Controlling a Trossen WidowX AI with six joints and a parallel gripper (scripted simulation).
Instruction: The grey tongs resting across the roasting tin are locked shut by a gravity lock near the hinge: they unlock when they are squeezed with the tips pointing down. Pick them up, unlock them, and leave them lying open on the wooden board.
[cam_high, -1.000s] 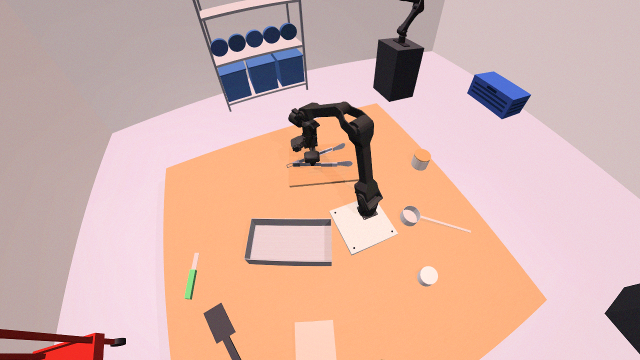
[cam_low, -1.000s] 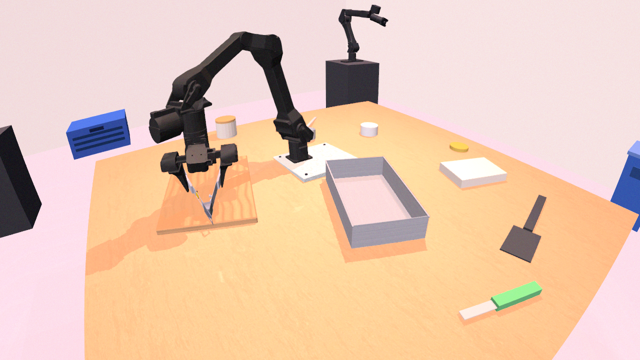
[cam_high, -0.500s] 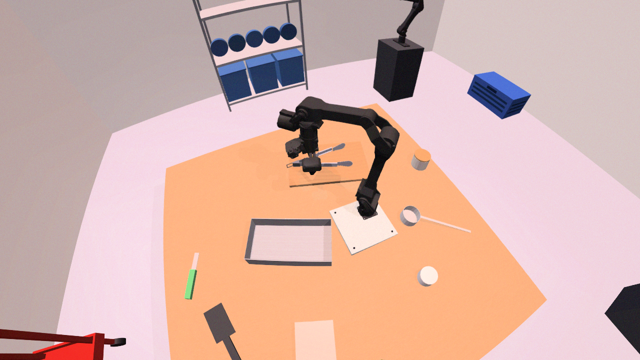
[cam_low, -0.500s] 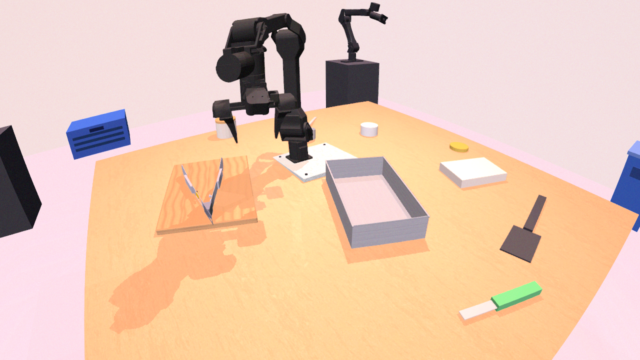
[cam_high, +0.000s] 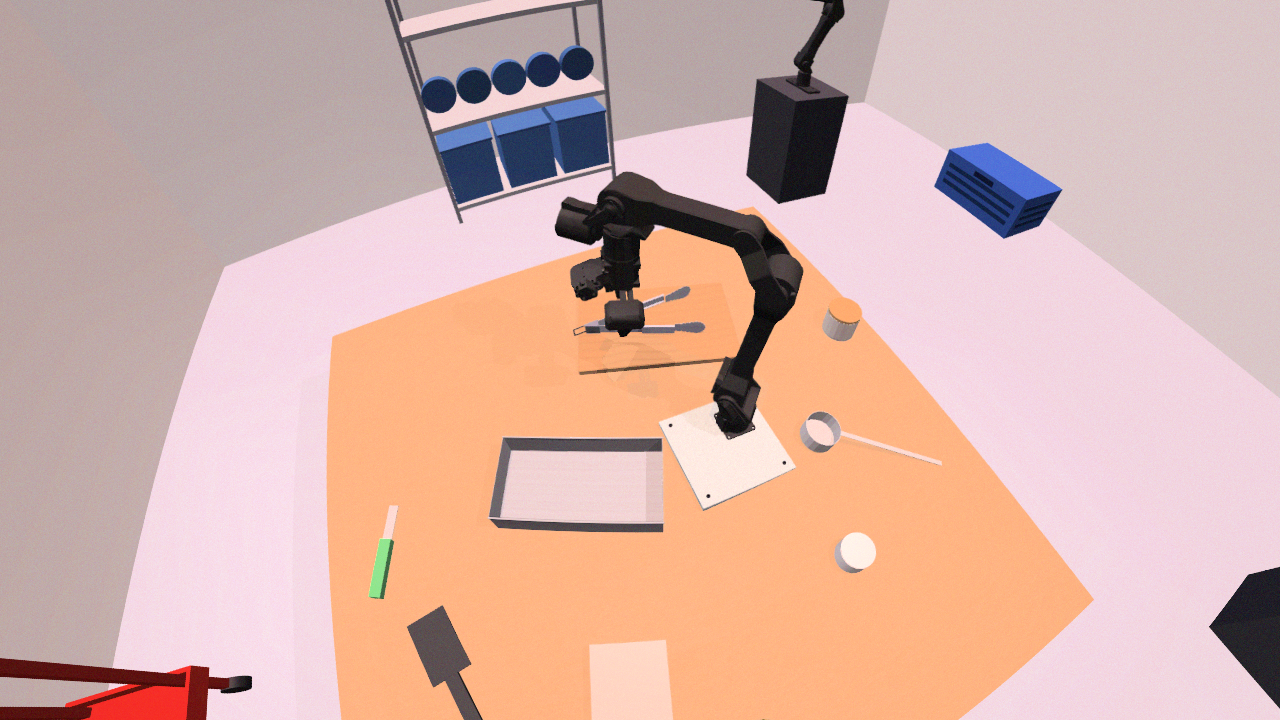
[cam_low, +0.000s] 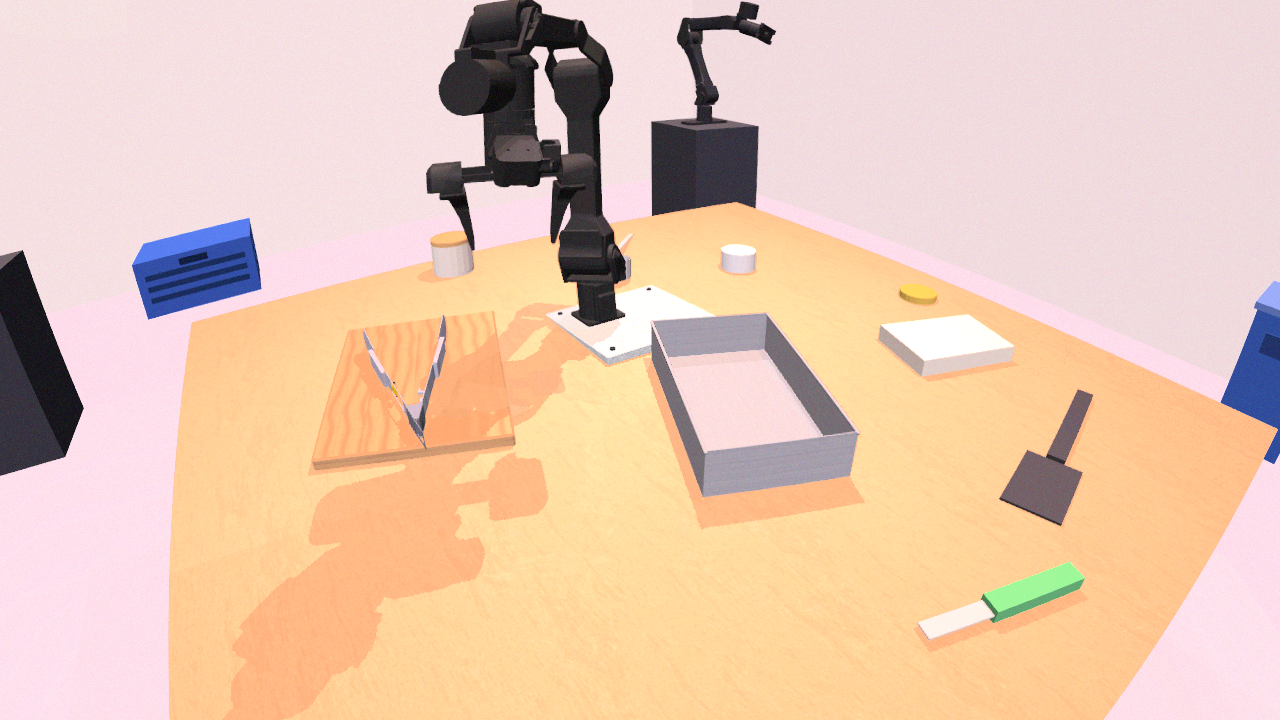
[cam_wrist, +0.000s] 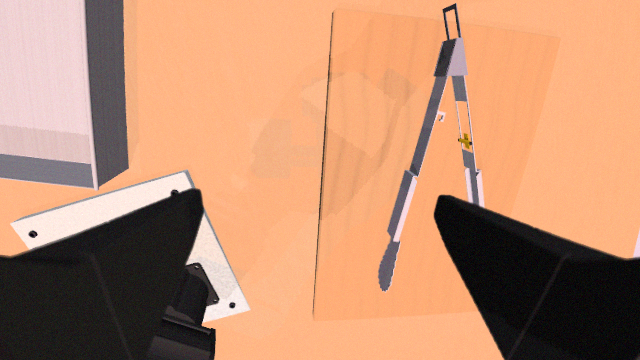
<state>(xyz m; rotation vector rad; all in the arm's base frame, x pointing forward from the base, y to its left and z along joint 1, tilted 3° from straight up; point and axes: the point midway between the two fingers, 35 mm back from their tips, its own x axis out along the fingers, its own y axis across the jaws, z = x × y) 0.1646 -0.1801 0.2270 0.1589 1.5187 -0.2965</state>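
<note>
The grey tongs lie on the wooden board, their two arms spread in a V. The hinge is near the board's edge. A yellow cross-shaped piece sits on one arm and a small hook on the other. My gripper is wide open and empty, raised above the board and clear of the tongs. In the wrist view one finger hides one arm's tip. The roasting tin is empty.
The arm stands on a white base plate beside the tin. A jar stands behind the board in the exterior view. A green-handled knife, a dark spatula and a white block lie farther away.
</note>
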